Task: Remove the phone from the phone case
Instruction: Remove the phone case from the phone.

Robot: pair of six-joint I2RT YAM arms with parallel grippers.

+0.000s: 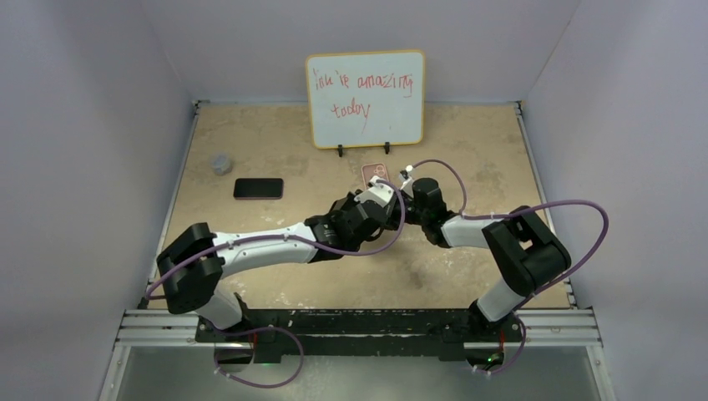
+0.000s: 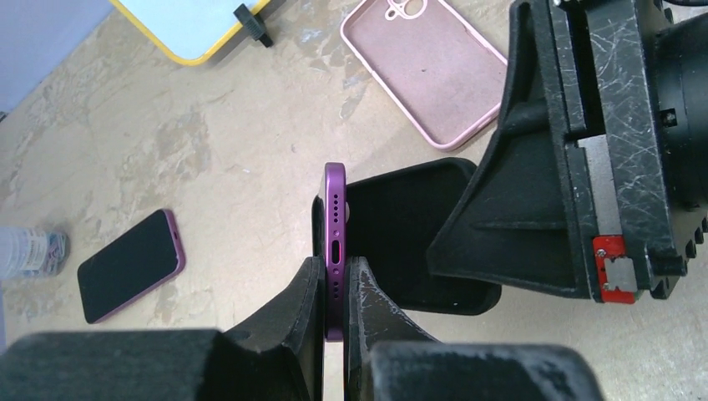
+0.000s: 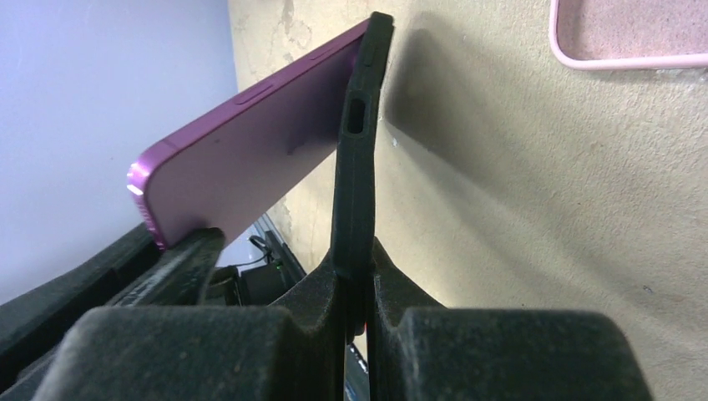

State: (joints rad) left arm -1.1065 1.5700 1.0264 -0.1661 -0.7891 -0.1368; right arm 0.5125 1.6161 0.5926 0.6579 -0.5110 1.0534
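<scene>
A purple phone is held on edge above the table, its port end pinched in my left gripper, which is shut on it. The black phone case has peeled away from the phone's back at the near end. In the right wrist view the phone and case spread apart in a V and still meet at the far end. My right gripper is shut on the case's edge. From above, both grippers meet at mid-table; phone and case are hidden there.
An empty pink case lies just behind the grippers. A second phone lies face up to the left, with a small grey object beyond it. A whiteboard stands at the back wall.
</scene>
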